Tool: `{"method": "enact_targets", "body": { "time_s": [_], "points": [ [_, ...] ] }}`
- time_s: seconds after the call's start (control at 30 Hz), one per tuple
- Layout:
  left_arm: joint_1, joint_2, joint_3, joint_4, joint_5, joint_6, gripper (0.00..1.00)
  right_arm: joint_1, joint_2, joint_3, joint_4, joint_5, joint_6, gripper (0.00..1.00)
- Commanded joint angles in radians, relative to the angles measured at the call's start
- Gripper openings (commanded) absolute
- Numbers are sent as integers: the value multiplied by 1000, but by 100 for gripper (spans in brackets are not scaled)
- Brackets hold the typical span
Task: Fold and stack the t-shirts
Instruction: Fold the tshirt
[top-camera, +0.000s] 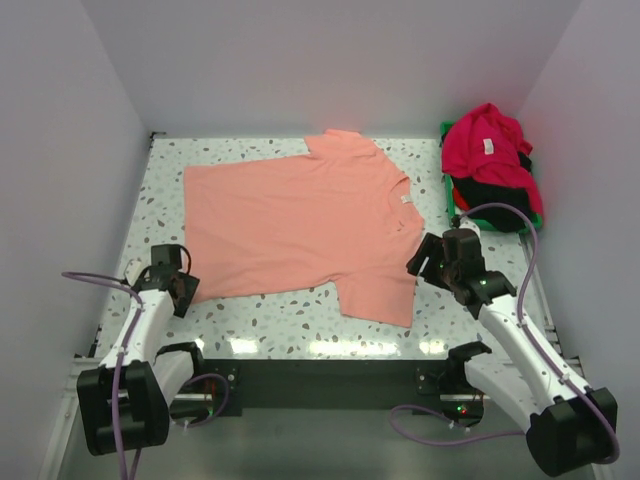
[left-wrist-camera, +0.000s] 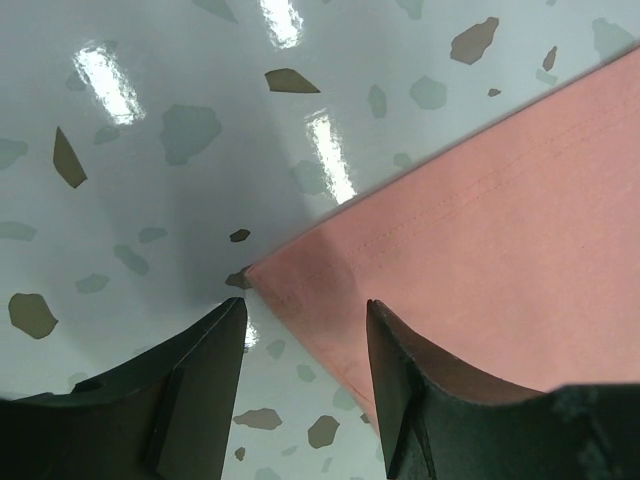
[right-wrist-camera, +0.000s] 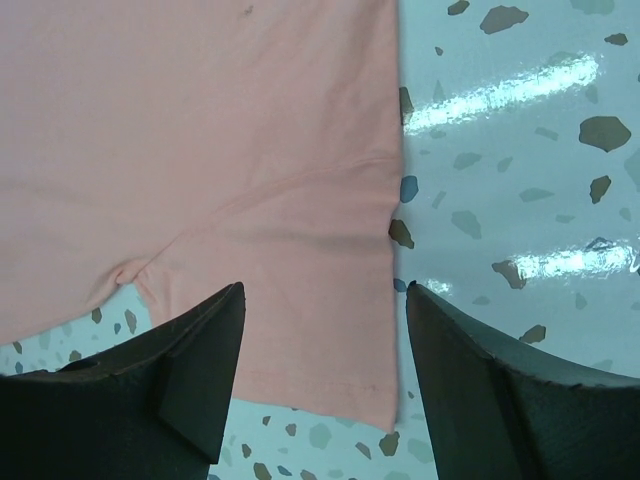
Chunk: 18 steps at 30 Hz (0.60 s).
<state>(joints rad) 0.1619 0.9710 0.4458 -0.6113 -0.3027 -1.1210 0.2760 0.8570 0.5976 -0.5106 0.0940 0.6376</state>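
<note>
Salmon-pink t-shirt (top-camera: 290, 225) lies flat on the counter (top-camera: 300, 325), hem left and collar right, its near-left hem corner between the parted jaws of the empty left gripper (left-wrist-camera: 305, 315), while the right gripper (right-wrist-camera: 325, 300), likewise open and empty, hovers over the near sleeve.

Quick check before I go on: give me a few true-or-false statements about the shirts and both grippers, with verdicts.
1. The salmon-pink t-shirt lies spread flat on the table. True.
2. The left gripper is shut on the shirt's hem corner. False: its jaws stand open on either side of that corner.
3. The red t-shirt lies on top of the black t-shirt in the green bin. True.
4. The right gripper hangs over the collar. False: it is open over the near sleeve.
</note>
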Motion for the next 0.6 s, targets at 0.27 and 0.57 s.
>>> {"method": "enact_targets", "body": {
  "time_s": [0.27,0.57],
  "points": [
    [-16,14,2,-39,-27,-56,54,0,2,-15,7,39,-1,69],
    [-16,89,-30,59,-21,-36,30,0,-6,-19,1,52,-9,69]
  ]
}}
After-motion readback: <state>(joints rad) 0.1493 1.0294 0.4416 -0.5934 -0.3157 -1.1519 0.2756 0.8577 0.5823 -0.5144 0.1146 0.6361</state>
